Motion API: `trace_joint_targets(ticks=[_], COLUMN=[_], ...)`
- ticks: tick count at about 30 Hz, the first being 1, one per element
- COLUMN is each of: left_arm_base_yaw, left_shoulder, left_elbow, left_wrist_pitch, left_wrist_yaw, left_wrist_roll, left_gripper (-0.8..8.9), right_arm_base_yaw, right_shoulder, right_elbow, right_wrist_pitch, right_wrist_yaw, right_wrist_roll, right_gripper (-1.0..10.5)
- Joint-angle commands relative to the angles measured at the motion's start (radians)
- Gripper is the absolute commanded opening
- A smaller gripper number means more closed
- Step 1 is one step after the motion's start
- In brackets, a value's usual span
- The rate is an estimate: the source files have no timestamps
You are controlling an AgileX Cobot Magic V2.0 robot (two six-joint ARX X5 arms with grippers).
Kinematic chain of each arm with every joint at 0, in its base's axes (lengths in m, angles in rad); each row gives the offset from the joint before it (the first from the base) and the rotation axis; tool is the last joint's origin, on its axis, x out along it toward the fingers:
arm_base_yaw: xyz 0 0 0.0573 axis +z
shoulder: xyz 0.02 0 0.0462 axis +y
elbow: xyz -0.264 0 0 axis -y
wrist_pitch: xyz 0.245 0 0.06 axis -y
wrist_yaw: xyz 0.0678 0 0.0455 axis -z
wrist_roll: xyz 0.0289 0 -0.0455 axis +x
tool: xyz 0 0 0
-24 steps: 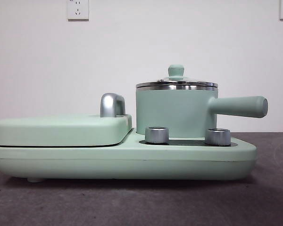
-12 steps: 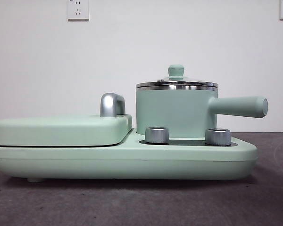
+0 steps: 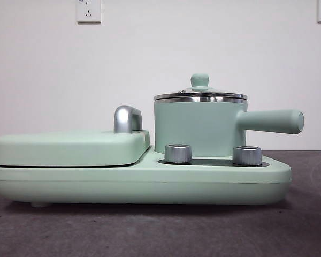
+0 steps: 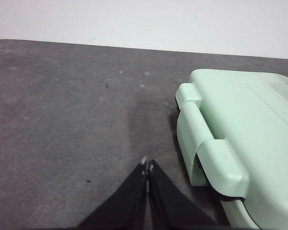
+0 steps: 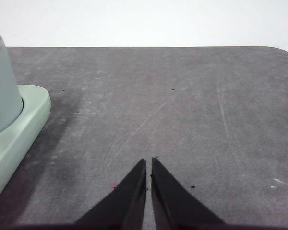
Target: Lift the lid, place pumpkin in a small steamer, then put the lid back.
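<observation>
On steamer sits lid; wrist views miss lid.

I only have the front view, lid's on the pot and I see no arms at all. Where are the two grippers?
Observer: The left gripper hangs over bare table beside the griddle cover, jaws shut, empty.
Operator: And the right one?
Observer: The right gripper is over open table past the small steamer, also shut and empty.
Operator: Any pumpkin near either?
Observer: None shows in either wrist view.
</observation>
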Motion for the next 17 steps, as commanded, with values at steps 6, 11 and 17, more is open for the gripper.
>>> trace_joint_targets(ticks=[6, 11, 17], left_arm_base_yaw=[0.0, 0.0, 0.0], left_shoulder=[-0.002, -0.002, -0.002], left_elbow=[-0.018, -0.018, -0.018], left_wrist_pitch=[-0.008, -0.008, -0.008], left_wrist_yaw=[-0.005, -0.005, -0.005], left_wrist_roll=[-0.005, -0.005, -0.005], left_gripper=[0.06, 0.06, 0.06], right_arm_base_yaw=[0.0, 0.0, 0.0], right_shoulder=[-0.001, -0.001, -0.001], right_elbow=[-0.005, -0.005, -0.005], right_wrist_pitch=[0.011, 0.011, 0.011], right_wrist_yaw=[0.004, 0.004, 0.004], right_wrist_roll=[-0.011, -0.011, -0.011], right_gripper=[0.2, 0.2, 0.2])
